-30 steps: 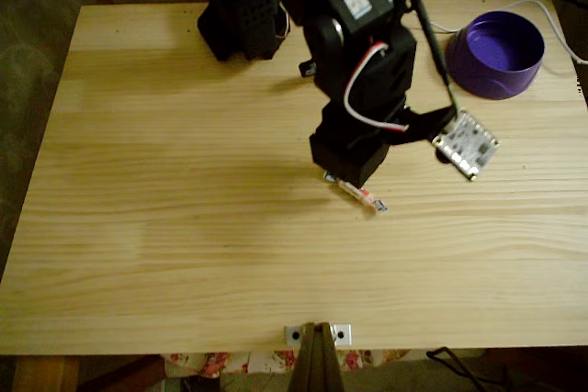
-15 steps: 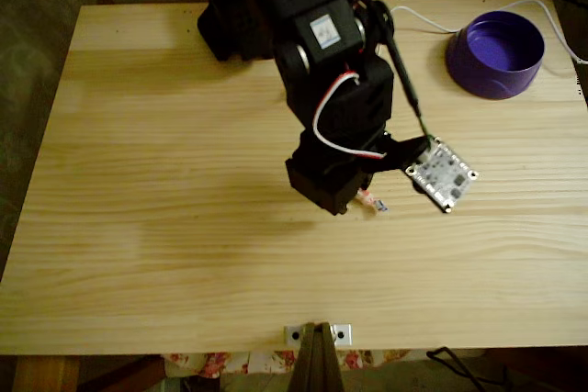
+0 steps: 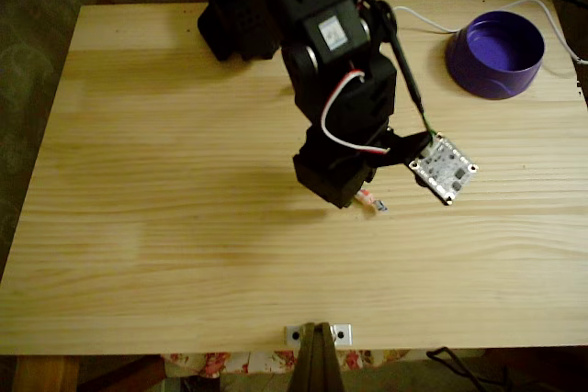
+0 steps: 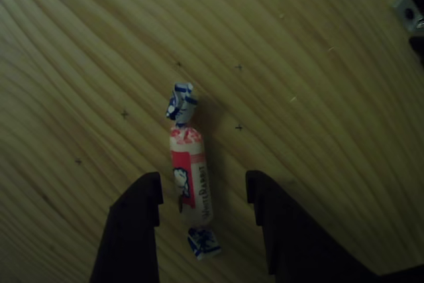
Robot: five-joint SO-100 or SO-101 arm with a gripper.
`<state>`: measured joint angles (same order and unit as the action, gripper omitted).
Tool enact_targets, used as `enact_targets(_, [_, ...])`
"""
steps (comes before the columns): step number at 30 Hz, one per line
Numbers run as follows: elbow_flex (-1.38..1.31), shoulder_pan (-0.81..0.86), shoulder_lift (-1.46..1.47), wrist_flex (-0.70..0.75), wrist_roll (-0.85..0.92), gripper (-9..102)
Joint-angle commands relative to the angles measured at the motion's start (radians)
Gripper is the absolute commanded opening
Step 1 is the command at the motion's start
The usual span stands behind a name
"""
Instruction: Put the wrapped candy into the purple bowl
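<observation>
Pale pine boards make up the table (image 3: 184, 227), with cables trailing off its far edge. Seen from the fixed view, the purple bowl (image 3: 496, 54) sits toward two o'clock from the arm, near the far right corner and well apart from everything else. The wrapped candy (image 4: 190, 182) lies flat on the wood; in the fixed view only its tip (image 3: 371, 202) pokes out at about four o'clock from the black wrist housing.

In the other view the gripper (image 4: 202, 193) is spread, one dark finger (image 4: 139, 217) at nine o'clock of the candy and the other at three o'clock, neither touching the wrapper as far as this dim picture lets me judge.

The candy looks very light, and its stick-shaped body probably firm under a thin, slick wrapper. The twisted blue ends are flimsy and would likely crumple or slip free, so the printed middle of the body is the place to pinch, across its narrow width. Being so light, it may skid or roll if one finger arrives first.
</observation>
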<state>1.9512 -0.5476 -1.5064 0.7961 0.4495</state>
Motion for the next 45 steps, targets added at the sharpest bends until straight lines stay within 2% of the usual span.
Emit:
enact_targets(1, [-0.008,0.005,-0.009,-0.028,0.006,25])
enact_targets(18, [0.043,-0.011,0.032,-0.081,-0.032,24])
enact_targets(21, [0.049,-0.015,0.034,-0.092,-0.041,19])
enact_targets(26, [0.061,-0.020,0.035,-0.092,-0.054,18])
enact_targets(37, [0.092,-0.025,0.000,-0.080,-0.043,1])
enact_targets(45, [0.063,-0.015,-0.167,0.015,-0.107,2])
